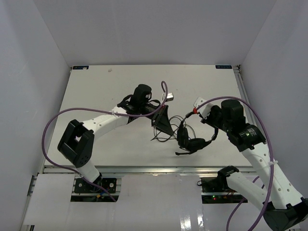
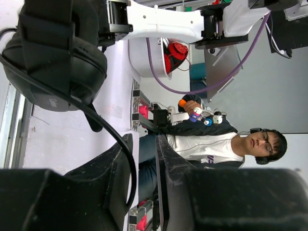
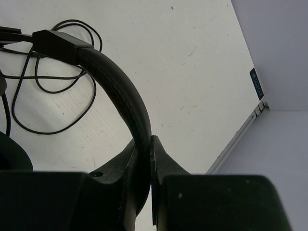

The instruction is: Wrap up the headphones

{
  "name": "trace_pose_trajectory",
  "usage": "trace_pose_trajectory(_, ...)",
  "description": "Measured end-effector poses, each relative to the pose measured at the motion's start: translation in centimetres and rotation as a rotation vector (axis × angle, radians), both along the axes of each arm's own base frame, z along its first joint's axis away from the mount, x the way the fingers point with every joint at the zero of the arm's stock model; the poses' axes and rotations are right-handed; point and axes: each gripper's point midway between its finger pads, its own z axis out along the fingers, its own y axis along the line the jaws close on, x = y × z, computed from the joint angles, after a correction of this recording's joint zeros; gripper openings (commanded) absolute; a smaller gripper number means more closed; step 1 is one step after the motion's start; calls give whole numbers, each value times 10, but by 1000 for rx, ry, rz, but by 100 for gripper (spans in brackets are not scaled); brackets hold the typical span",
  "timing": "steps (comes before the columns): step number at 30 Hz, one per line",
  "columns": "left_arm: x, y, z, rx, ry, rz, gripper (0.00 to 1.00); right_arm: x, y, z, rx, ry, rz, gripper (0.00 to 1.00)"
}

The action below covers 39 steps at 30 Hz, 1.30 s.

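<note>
- The right gripper [image 3: 143, 154] is clenched on the headband [image 3: 120, 91] of the headphones [image 1: 190, 143], with the band wedged tight between its two fingers.
- The headphones hang right of the table's middle, toward the near edge. They are black, with a textured arched band and padded earcups [image 2: 53, 62].
- From the top camera the earcups lie just left of and below the right gripper. They hang in the air above the table [image 1: 106, 86].
- The thin black cord [image 1: 163, 134] lies in loose, tangled loops on the table, between the headphones and the left gripper [image 2: 143, 139].
- In the left wrist view the cord runs from an earcup down into the narrow gap between that gripper's fingers. I cannot tell whether they pinch it.
- The table is a flat white board with small scuffs and specks.
- A purple cable [image 1: 48, 130] arcs over the left arm.
- Plain white walls [image 1: 154, 29] close in the far side and both flanks.
- Beyond the near edge, the left wrist camera shows a seated person [image 2: 226, 144] wearing glasses and a headset.
</note>
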Motion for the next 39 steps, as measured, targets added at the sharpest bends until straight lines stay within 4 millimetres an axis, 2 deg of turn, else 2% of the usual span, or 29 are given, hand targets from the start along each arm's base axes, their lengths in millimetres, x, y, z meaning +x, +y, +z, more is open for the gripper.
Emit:
trace_pose_trajectory(4,-3,1,6,-34,49,6,37,4,-2,-5,2,12,-38,8)
trace_pose_trajectory(12,-9,3,48,-169,49,17,35,20,-6,0,33,-21,-141,8)
trace_pose_trajectory(18,-12,6,70,-233,39,29,32,32,-17,-8,20,-41,-234,8)
trace_pose_trajectory(22,-13,5,78,-252,31,47,28,37,-22,-8,22,-52,-284,8)
trace_pose_trajectory(30,-13,1,82,-265,37,70,15,46,-27,5,65,-108,-356,8)
trace_pose_trajectory(36,0,-11,90,-269,63,149,18,55,-32,12,92,-143,-417,8)
trace_pose_trajectory(39,13,-18,98,-263,86,249,21,59,-35,16,114,-161,-454,8)
